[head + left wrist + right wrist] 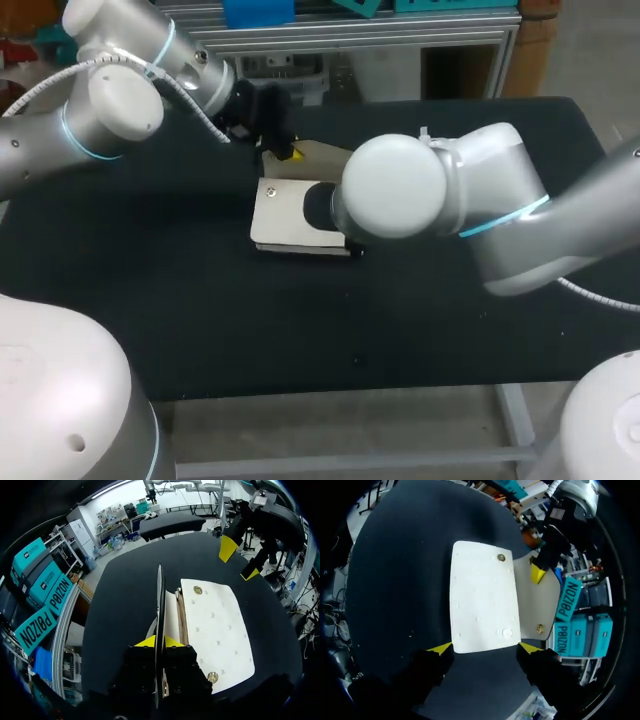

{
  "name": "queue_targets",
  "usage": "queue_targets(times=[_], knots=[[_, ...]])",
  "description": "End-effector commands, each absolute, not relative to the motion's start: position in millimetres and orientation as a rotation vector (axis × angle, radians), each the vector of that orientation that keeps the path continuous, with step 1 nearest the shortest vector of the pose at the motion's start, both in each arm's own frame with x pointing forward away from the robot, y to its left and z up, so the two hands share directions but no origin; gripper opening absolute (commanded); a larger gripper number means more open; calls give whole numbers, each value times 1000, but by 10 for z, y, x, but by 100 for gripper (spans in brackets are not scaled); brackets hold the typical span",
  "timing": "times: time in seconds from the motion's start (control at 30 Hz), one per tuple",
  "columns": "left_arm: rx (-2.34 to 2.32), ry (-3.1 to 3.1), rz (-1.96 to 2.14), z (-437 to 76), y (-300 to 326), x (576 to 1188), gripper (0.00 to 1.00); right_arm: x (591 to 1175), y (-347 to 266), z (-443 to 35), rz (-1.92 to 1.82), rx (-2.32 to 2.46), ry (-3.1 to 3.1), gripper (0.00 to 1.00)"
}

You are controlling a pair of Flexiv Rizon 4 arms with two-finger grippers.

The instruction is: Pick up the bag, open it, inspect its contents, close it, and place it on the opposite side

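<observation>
A flat cream bag (285, 215) lies on the black table (150, 290). Its flap (325, 157) is lifted off the body at the back. My left gripper (285, 153) is shut on that flap. In the left wrist view the flap (160, 595) stands edge-on between the left gripper (159, 641) and runs ahead of it, with the bag body (215, 625) beside it. My right gripper (485, 648) is open just above one end of the bag (482, 597), its yellow fingertips (440, 648) level with the two corners. In the head view my right arm hides that gripper.
The flap's beige inside (542, 597) carries a brass snap (539, 628), and the bag body has matching snaps (501, 557). My right gripper (239, 561) hangs beyond the far end of the bag in the left wrist view. Bare black table surrounds the bag.
</observation>
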State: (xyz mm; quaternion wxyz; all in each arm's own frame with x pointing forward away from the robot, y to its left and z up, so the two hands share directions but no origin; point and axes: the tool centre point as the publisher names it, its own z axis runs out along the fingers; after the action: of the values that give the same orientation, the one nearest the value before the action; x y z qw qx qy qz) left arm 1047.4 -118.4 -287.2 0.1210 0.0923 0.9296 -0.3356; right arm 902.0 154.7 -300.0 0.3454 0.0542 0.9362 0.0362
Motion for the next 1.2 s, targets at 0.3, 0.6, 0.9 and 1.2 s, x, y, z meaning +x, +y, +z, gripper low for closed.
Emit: queue_targets(times=[0.3,0.6,0.9,1.2], knots=[[102,2678,-983,-2525,-1065,10416,0,9027,1459,-2587,106,182,2434,5],[101,2678,-982,-2504,-1057,10410,0,9107,1473,-2411,136,101,2486,0],[101,2678,-982,-2504,-1057,10410,0,9107,1473,-2411,136,101,2486,0],[76,2549,-927,-2242,-1060,10206,0,9336,1519,-2413,133,27,2480,0]])
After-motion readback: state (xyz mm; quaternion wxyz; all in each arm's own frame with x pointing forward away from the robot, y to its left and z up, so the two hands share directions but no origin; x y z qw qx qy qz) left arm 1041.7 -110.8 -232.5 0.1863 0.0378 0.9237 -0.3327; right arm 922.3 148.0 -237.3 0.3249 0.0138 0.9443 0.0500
